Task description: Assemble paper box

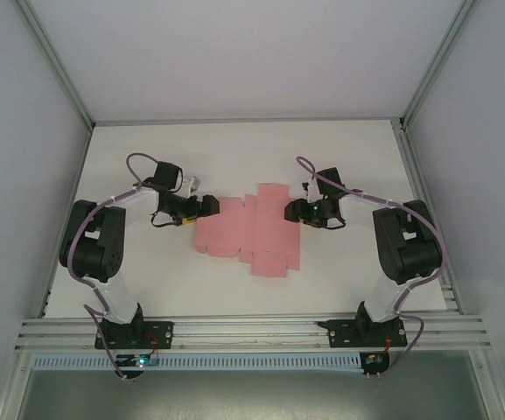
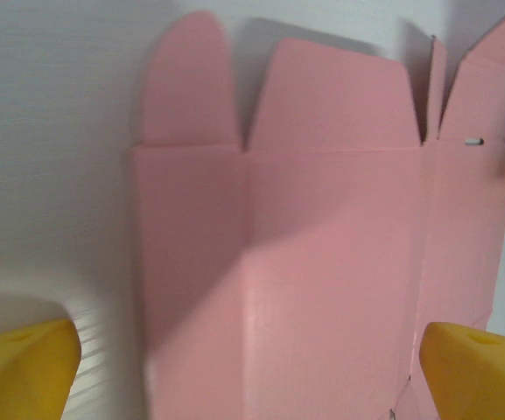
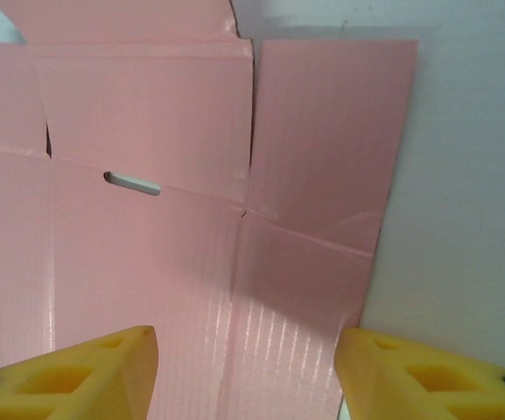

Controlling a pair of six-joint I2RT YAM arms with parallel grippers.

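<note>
Item: paper box (image 1: 248,232), a flat pink die-cut sheet, unfolded, with its flaps spread.
Location: lying flat on the white table (image 1: 147,157), between the two arms.
Left gripper (image 1: 208,206): jaws wide apart at the sheet's left edge, straddling a panel; nothing pinched.
Right gripper (image 1: 289,212): at the sheet's right edge, yellow fingers (image 3: 103,372) apart over an end panel; no hold on the card evident.
Handling: judged light and thin, easily creased or torn near the slot (image 3: 132,183); likely to slide on the smooth table.
Hold points: panel edges beside the score lines, not the rounded flap (image 2: 186,79); one claw pins the sheet while the other folds.
</note>
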